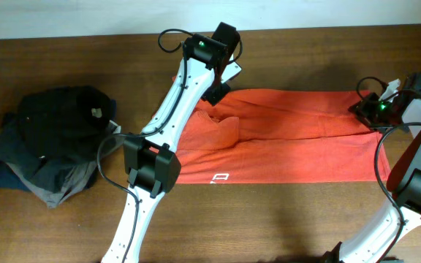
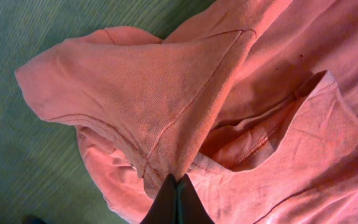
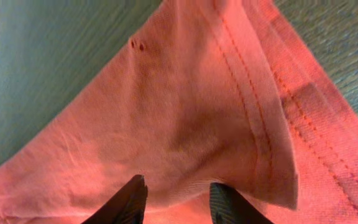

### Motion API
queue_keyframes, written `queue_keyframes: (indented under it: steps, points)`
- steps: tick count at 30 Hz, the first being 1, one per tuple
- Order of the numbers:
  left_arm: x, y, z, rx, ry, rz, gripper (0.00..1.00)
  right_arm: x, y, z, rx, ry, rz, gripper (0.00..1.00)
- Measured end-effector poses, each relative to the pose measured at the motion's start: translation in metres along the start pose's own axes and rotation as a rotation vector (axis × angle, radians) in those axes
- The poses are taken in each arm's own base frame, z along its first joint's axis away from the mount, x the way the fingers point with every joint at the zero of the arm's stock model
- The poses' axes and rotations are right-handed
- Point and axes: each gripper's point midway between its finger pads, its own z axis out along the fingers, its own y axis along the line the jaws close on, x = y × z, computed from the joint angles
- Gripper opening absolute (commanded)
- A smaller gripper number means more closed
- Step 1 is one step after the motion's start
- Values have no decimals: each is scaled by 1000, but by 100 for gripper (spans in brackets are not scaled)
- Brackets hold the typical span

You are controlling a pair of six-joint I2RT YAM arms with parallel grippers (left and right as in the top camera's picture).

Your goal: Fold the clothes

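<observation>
The clothes, a red-orange T-shirt [image 1: 291, 139], lie spread across the middle of the table with a small white print [image 1: 220, 177] near the front hem. My left gripper [image 1: 215, 90] is at the shirt's back left corner. In the left wrist view it [image 2: 177, 182] is shut on a pinched fold of the shirt [image 2: 166, 106], which rises as a tent above the table. My right gripper [image 1: 365, 109] is at the shirt's right edge. Its fingers [image 3: 135, 196] stand apart with a bulge of the hemmed cloth [image 3: 185, 124] between them.
A heap of black, navy and grey garments [image 1: 50, 146] sits at the table's left side. Bare wooden tabletop [image 1: 305, 219] runs along the front, and the arms' bases stand at the near edge.
</observation>
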Motion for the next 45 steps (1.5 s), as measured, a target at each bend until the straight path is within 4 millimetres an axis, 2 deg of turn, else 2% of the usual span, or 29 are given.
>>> queue_keyframes:
  steps: [4,5,8,9,13,14,18,26,35,40,45]
  points:
    - [0,1,0,-4,1,0,1,-1,-2,0,14,-4,9,31]
    - [0,1,0,-7,2,0,0,-1,-3,0,16,-4,8,33]
    - [1,3,0,-19,7,0,1,2,-5,0,26,4,28,56]
    - [1,4,0,-22,8,0,1,3,-5,0,30,9,32,58]
    - [2,5,0,-28,10,0,0,7,-8,-1,44,25,51,58]
    - [2,5,0,-28,10,0,1,7,-8,-1,50,26,57,57]
    - [2,5,0,-28,10,0,1,6,-13,-1,76,20,65,36]
    - [2,5,0,-28,11,0,1,1,-21,-2,120,-5,62,4]
    - [5,10,0,-56,24,0,0,3,-14,-1,81,5,68,4]
    - [12,9,-2,-56,55,6,0,2,-9,-3,59,5,58,4]
    - [13,10,-12,-60,45,4,0,-9,1,-24,40,-46,38,4]
